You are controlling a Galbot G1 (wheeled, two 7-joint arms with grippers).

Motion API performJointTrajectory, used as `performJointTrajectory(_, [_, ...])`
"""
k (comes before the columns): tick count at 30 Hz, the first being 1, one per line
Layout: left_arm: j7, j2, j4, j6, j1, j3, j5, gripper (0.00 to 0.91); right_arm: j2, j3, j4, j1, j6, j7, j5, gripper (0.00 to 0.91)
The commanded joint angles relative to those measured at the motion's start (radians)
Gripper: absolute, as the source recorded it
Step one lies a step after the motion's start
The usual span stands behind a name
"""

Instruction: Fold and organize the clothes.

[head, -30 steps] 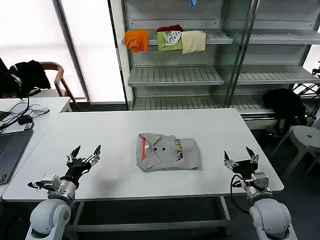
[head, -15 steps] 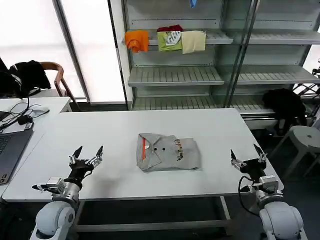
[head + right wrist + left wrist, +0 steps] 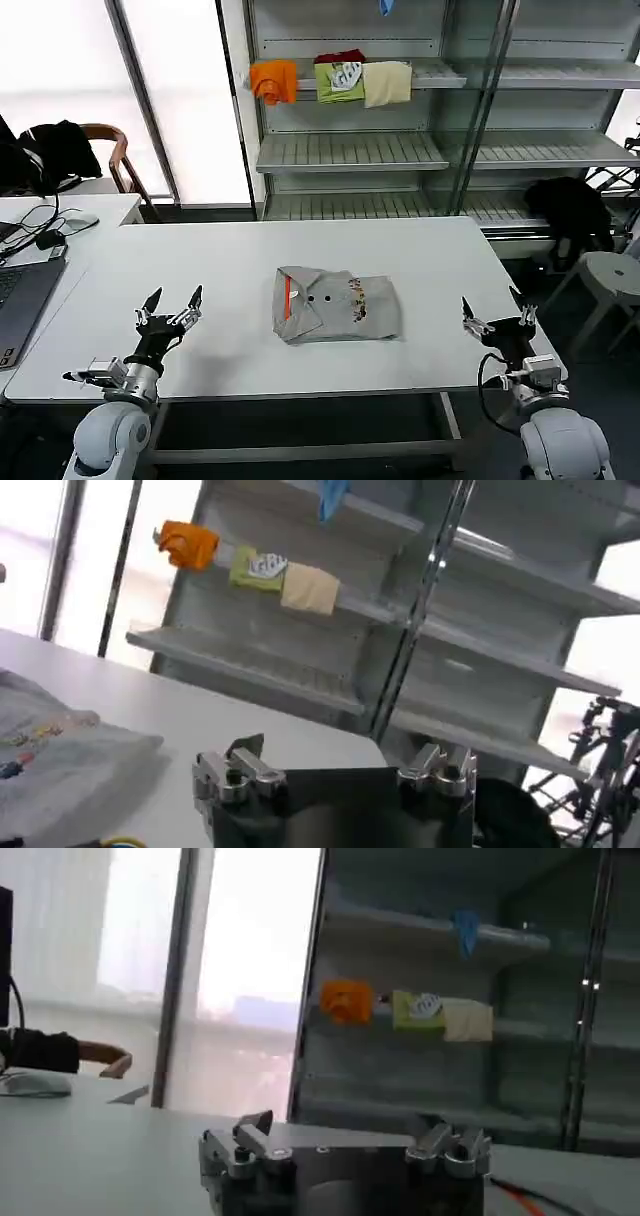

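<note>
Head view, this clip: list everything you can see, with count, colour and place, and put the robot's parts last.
folded shirts: one pile, light grey, orange-lined collar and dark buttons, table centre
table: one, white, in front of the robot
folded garments: four, orange, dark red, green, cream, on an upper shelf
shelving unit: one, grey metal, behind the table
laptop: one, dark, on the side desk at far left
chair: one, wooden, black clothing draped over it, by the window
stool: one, white, far right
left gripper: one, black, fingers open, near the table's left front
right gripper: one, black, fingers open, near the table's right front edge
</note>
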Motion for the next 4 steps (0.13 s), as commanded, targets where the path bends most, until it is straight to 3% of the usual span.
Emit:
performJointTrajectory(1, [0.019, -0.010, 0.003, -0.021, -0.003, 0.000, -0.022, 0.907, 0.001, 0.018, 0.015, -0.017, 0.013, -0.005, 0.034, 0.907])
performJointTrajectory(4, [0.018, -0.012, -0.010, 0.007, 0.004, 0.001, -0.024, 0.907, 0.002, 0.020, 0.019, -0.028, 0.022, -0.020, 0.066, 0.907])
